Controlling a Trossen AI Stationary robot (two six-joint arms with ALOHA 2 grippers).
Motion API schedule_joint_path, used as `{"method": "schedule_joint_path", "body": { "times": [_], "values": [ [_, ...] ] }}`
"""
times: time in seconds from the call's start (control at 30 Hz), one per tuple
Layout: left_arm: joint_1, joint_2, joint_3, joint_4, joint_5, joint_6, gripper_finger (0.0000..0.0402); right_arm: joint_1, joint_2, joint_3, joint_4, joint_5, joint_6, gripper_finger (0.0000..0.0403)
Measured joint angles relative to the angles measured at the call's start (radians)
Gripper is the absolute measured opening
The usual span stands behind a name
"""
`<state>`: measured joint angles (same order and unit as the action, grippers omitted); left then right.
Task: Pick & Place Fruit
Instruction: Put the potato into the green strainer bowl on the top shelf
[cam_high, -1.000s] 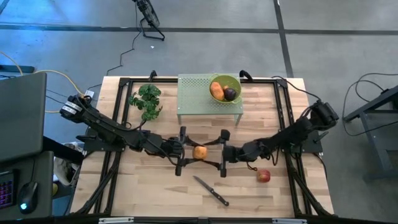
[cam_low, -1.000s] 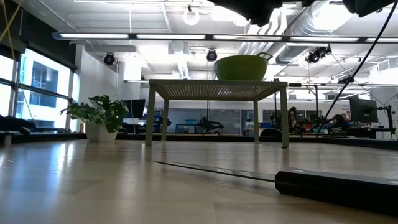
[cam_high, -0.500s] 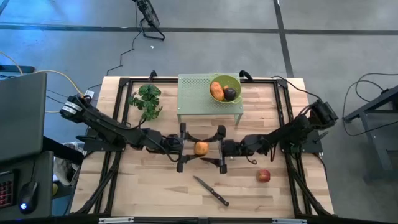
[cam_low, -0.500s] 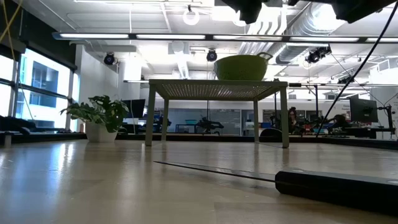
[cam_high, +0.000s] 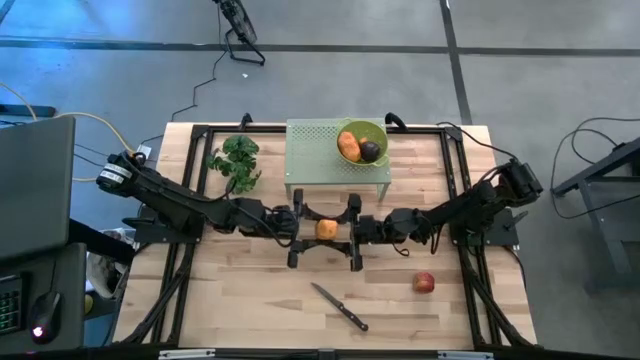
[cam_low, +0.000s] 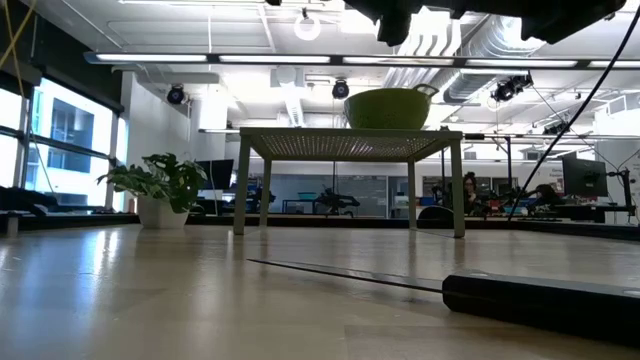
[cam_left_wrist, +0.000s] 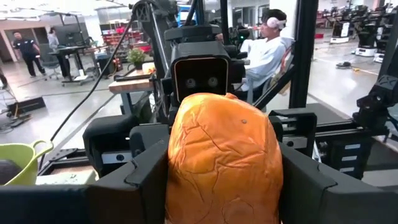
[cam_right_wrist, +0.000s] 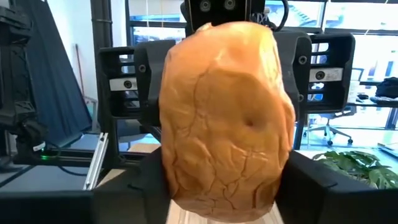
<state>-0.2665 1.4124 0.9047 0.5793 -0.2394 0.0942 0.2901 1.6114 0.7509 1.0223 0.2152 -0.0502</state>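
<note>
An orange oblong fruit (cam_high: 326, 229) is up in the air over the table's middle, between my two grippers. My left gripper (cam_high: 314, 231) comes at it from the left and my right gripper (cam_high: 339, 229) from the right; both are shut on it. The fruit fills the left wrist view (cam_left_wrist: 222, 155) and the right wrist view (cam_right_wrist: 227, 118). A green bowl (cam_high: 376, 133) on a small green table (cam_high: 310, 150) holds a second orange fruit (cam_high: 347, 146) and a dark purple one (cam_high: 369, 151). A red apple (cam_high: 424, 283) lies on the tabletop. My left gripper pinches the orange fruit's left part (cam_left_wrist: 180, 180) between its two fingers (cam_left_wrist: 146, 180), coming level from the table's left. The fruit is lifted clear of the table. My right gripper pinches the same fruit's right part (cam_right_wrist: 180, 186) between its two fingers (cam_right_wrist: 308, 186), coming level from the table's right, facing my left gripper.
A black-handled knife (cam_high: 340, 305) lies near the table's near edge, its handle (cam_low: 540, 295) close in the low view. A green leafy bunch (cam_high: 236, 162) sits left of the small table. Black rails (cam_high: 455, 180) frame the tabletop.
Both grippers, with the orange fruit between them, have moved toward the table's far edge, nearer the small green table. The right gripper has also risen a little.
</note>
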Motion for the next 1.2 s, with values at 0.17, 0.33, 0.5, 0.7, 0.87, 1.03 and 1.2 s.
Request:
{"method": "schedule_joint_path", "body": {
  "times": [0.17, 0.33, 0.5, 0.7, 0.87, 1.03, 1.2],
  "values": [
    [-0.002, 0.000, 0.000, -0.003, -0.001, -0.001, 0.0214, 0.001, 0.000, 0.000, -0.006, 0.008, 0.022, 0.0197],
    [-0.002, 0.000, 0.000, -0.009, 0.000, -0.004, 0.0214, 0.006, -0.001, 0.000, -0.023, 0.036, 0.045, 0.0197],
    [-0.002, 0.000, 0.000, -0.007, 0.002, -0.004, 0.0214, 0.011, -0.001, 0.001, -0.023, 0.052, 0.049, 0.0201],
    [-0.002, 0.000, 0.000, -0.006, 0.011, -0.002, 0.0214, 0.012, -0.001, 0.001, -0.024, 0.066, 0.053, 0.0198],
    [-0.002, 0.000, 0.000, -0.009, 0.011, -0.036, 0.0214, 0.012, -0.001, 0.001, -0.024, 0.067, 0.070, 0.0201],
    [-0.002, 0.000, 0.000, -0.028, 0.011, -0.023, 0.0222, 0.011, -0.001, 0.001, -0.032, 0.073, 0.068, 0.0199],
    [-0.002, 0.000, 0.000, -0.070, 0.005, -0.011, 0.0275, 0.011, 0.000, -0.001, -0.037, 0.103, 0.075, 0.0200]
  ]
}}
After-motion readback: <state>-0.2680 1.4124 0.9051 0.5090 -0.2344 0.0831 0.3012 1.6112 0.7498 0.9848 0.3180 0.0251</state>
